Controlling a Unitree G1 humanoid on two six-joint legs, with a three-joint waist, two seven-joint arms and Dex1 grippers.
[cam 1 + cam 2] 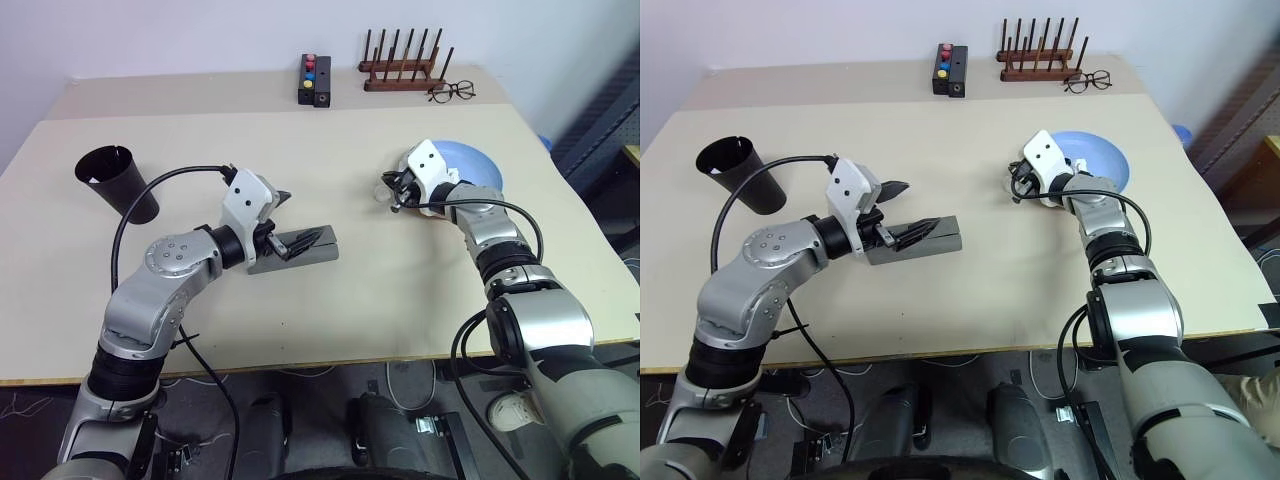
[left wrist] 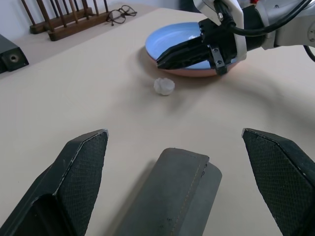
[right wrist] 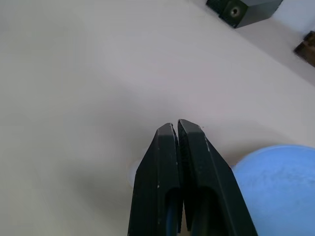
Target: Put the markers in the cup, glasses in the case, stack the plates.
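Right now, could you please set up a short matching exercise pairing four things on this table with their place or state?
Things:
1. cup
2. case
3. blue plate
4. spectacles

Places or states:
A. beside the wooden rack, at the table's far edge
B. stacked on the pink plate
C. lying between the left gripper's open jaws
D. standing at the table's left side

Pairs: 1-D, 2-C, 3-B, 4-A

Beige table (image 1: 400,300): cup (image 1: 118,182), case (image 1: 300,248), plates (image 1: 470,165)
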